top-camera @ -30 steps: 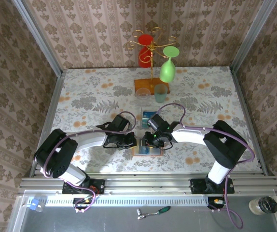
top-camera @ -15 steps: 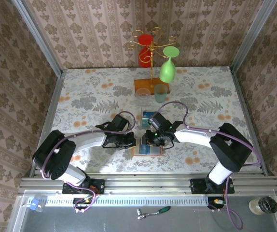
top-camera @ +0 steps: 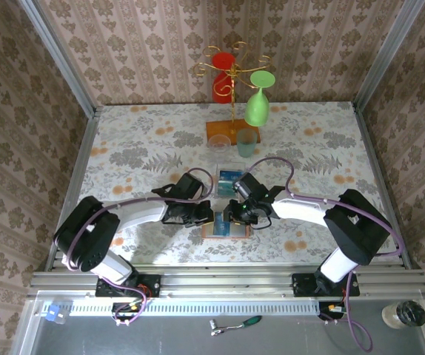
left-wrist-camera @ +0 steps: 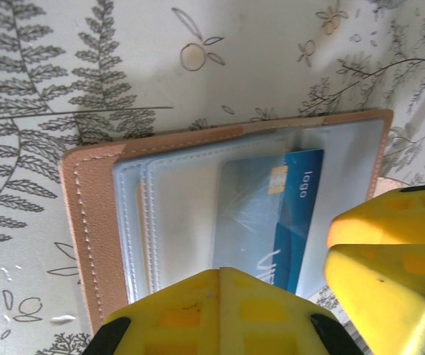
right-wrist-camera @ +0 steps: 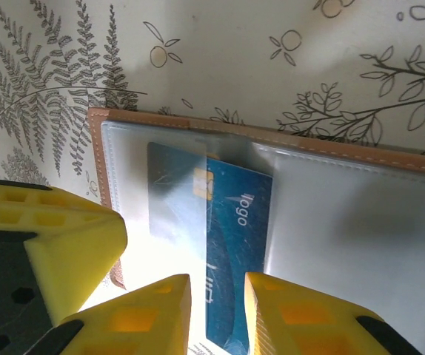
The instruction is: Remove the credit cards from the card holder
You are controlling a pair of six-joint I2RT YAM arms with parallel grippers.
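Credit card (right-wrist-camera: 235, 237) half out of card holder (right-wrist-camera: 360, 237), long axis running down-frame into right claw (right-wrist-camera: 218, 318); whether pinched, cannot tell. Left claw (left-wrist-camera: 220, 296) clenched.

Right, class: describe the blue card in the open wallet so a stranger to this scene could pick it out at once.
Near the front edge of the floral table lies an open brown card holder with clear pockets. The credit card pokes halfway out of one pocket: dark blue, with a gold chip and pale "logo" lettering, while the pockets beside it look empty.
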